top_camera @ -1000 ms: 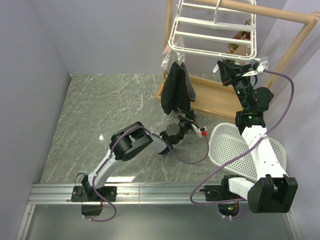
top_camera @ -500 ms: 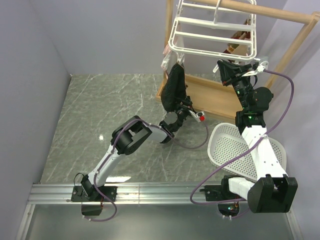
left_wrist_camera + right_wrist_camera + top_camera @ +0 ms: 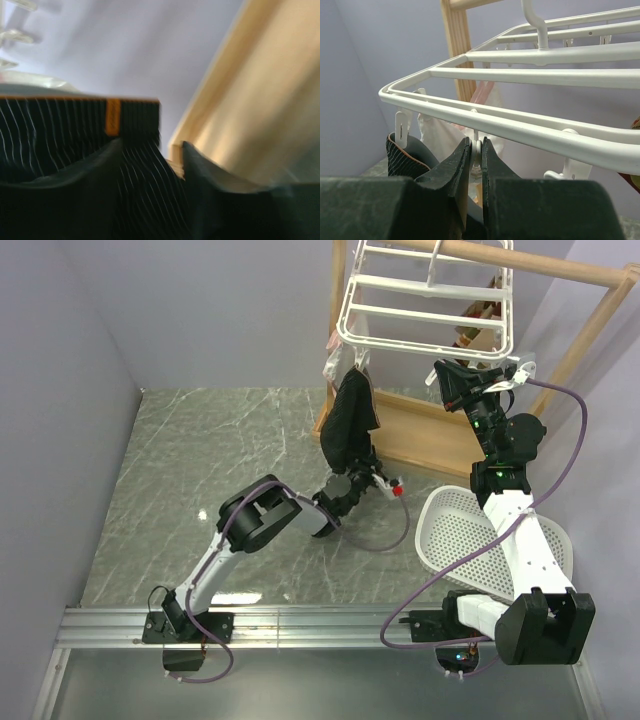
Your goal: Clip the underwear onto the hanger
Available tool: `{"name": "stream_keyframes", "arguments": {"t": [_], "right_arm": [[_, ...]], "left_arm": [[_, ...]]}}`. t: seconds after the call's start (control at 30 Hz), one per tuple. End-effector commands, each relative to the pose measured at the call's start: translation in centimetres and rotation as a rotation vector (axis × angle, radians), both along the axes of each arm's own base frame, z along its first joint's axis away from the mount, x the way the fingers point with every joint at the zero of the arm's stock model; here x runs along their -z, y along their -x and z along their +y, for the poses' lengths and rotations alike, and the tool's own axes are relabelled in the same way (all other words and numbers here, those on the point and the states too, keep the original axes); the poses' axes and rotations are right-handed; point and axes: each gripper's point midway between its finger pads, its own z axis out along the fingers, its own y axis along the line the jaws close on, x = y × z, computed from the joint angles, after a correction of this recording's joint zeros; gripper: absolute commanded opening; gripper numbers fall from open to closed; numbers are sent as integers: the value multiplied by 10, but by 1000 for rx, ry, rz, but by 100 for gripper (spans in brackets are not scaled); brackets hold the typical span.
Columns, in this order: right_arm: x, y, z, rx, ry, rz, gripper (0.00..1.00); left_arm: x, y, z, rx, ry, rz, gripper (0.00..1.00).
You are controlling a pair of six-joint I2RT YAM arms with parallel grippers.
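Room, top view: lilac walls close in a grey-veined marble surface (image 3: 200, 490). A wooden frame (image 3: 580, 330) stands at upper right and a perforated basket (image 3: 460, 530) lies at lower right.
Change, top view: the left hand (image 3: 362, 472) has come up to the lower edge of the underwear (image 3: 350, 420) at centre frame. The cloth, spread wider a second ago, now hangs gathered and narrow from the near-left corner of the hanger (image 3: 430, 316).
Right hand, top view: the right hand (image 3: 445, 370) is unmoved at the hanger's near rail.
Meaning: the left hand probably now goes to take hold of the free side.
Left wrist view: the fingers are half open, with pinstriped black fabric and orange trim in the gap, but the hand is not yet holding the underwear.
Right wrist view: the fingers are closed on a small white clip (image 3: 476, 152) under the front rail. The underwear sits at lower left, apart from it.
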Motion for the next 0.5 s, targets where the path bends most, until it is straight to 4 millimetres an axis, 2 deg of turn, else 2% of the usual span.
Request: {"name": "stream_keyframes", "arguments": {"t": [0.0, 0.03, 0.1, 0.13, 0.17, 0.23, 0.3, 0.33, 0.37, 0.4, 0.47], "right_arm": [[-24, 3, -1, 15, 0, -54, 0], [-25, 4, -1, 18, 0, -56, 0], [-25, 4, -1, 18, 1, -58, 0], [-25, 4, -1, 17, 2, -58, 0], [-26, 5, -1, 15, 2, -59, 0], [-26, 5, -1, 17, 2, -60, 0], [-26, 5, -1, 17, 2, -58, 0], [-26, 5, -1, 16, 4, -61, 0], [-26, 5, -1, 18, 3, -61, 0], [-26, 5, -1, 17, 2, -57, 0], [-26, 5, -1, 16, 4, -58, 0]], "left_arm": [[-150, 78, 43, 123, 544, -293, 60], [-137, 84, 44, 128, 521, -256, 72], [-142, 102, 42, 163, 549, -219, 80], [-130, 105, 46, 155, 541, -178, 86], [-137, 114, 47, 169, 568, -164, 87], [-129, 120, 52, 183, 613, -91, 88], [-135, 127, 62, 197, 734, -3, 89], [-119, 127, 60, 194, 710, 75, 88], [-130, 130, 67, 195, 765, 118, 88], [-126, 132, 63, 238, 830, 219, 87], [-117, 134, 62, 231, 824, 359, 87]]}}
